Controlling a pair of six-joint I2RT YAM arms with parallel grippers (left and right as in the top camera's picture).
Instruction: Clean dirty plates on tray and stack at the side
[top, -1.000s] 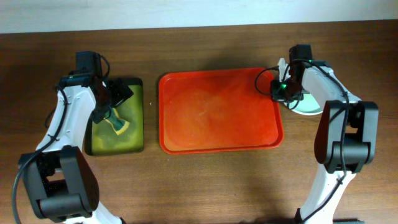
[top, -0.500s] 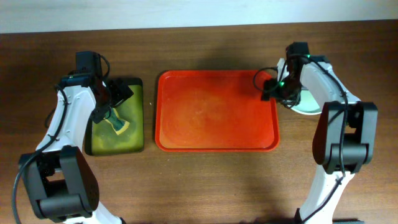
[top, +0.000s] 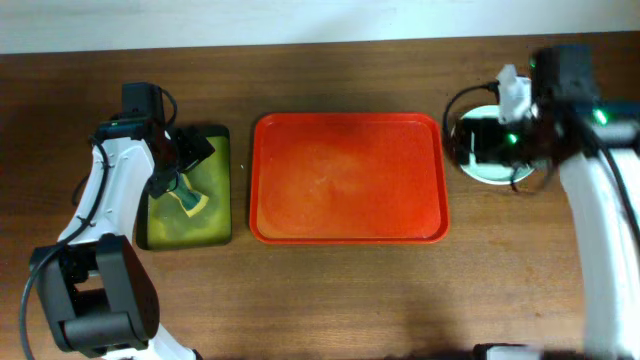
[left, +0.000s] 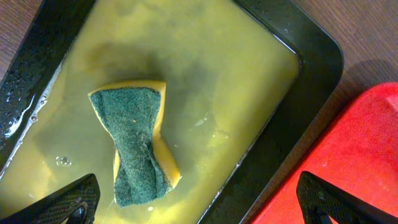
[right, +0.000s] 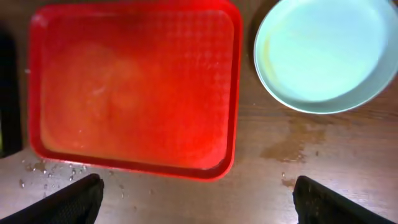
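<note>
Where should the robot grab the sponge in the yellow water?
Grab the sponge at its pinched middle, probably coming straight down. It lies flat, green side up, in the black tray, and that waist is narrowest, so it is easiest to pinch across the yellow edges.

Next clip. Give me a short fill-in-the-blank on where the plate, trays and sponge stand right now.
1. The red tray holds ____ plates.
2. The sponge lies in yellowish liquid inside the smaller tray, whose colour is ____.
3. In the overhead view, the mint-green plate sits on the table on the red tray's ____ side.
4. The left gripper and the right gripper are both ____.
Missing words: no; black; right; open.
</note>
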